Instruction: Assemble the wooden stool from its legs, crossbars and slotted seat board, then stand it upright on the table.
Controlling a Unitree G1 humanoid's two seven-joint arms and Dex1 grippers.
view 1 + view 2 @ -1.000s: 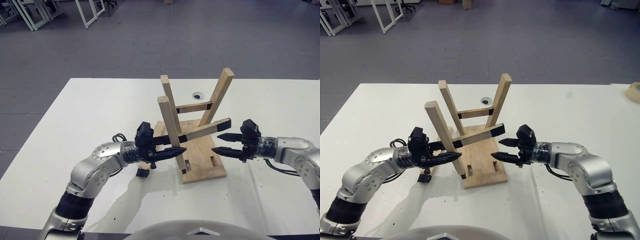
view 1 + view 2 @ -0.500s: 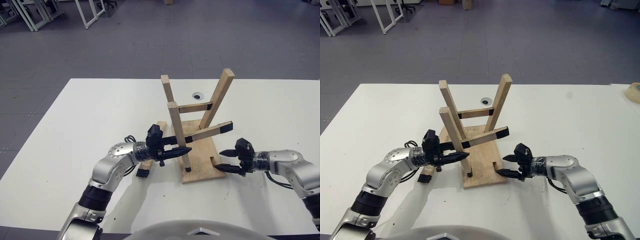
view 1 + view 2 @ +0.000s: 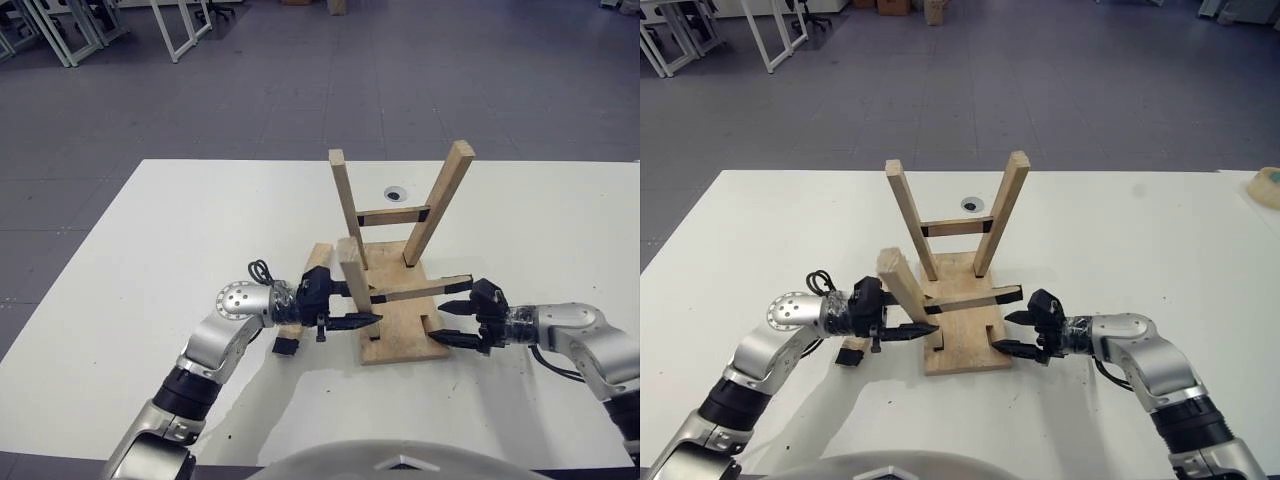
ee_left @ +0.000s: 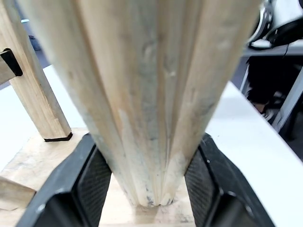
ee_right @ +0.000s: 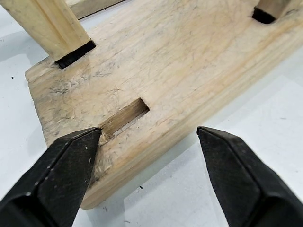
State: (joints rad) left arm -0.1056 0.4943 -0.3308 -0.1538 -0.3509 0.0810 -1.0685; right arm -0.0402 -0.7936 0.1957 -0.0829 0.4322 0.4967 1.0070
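The slotted seat board (image 3: 405, 335) lies flat on the white table (image 3: 180, 230). Two legs (image 3: 437, 200) stand in its far slots, joined by a crossbar (image 3: 390, 215). My left gripper (image 3: 360, 308) is shut on a third leg (image 3: 354, 285) low down at the board's near left corner; its fingers (image 4: 80, 184) press both sides of the wood. A crossbar (image 3: 425, 291) sticks out from that leg toward the right. My right gripper (image 3: 458, 322) is open at the board's right edge, its fingers either side of an empty slot (image 5: 125, 116).
A loose wooden piece (image 3: 318, 254) lies on the table behind my left gripper. The piece's black end shows near my left gripper. A round hole (image 3: 397, 190) is in the table beyond the stool. Tables and chairs stand far off on the floor.
My left gripper has brought the third leg and its crossbar down and more upright onto the board. My right gripper dropped from the crossbar's tip to the board's right edge.
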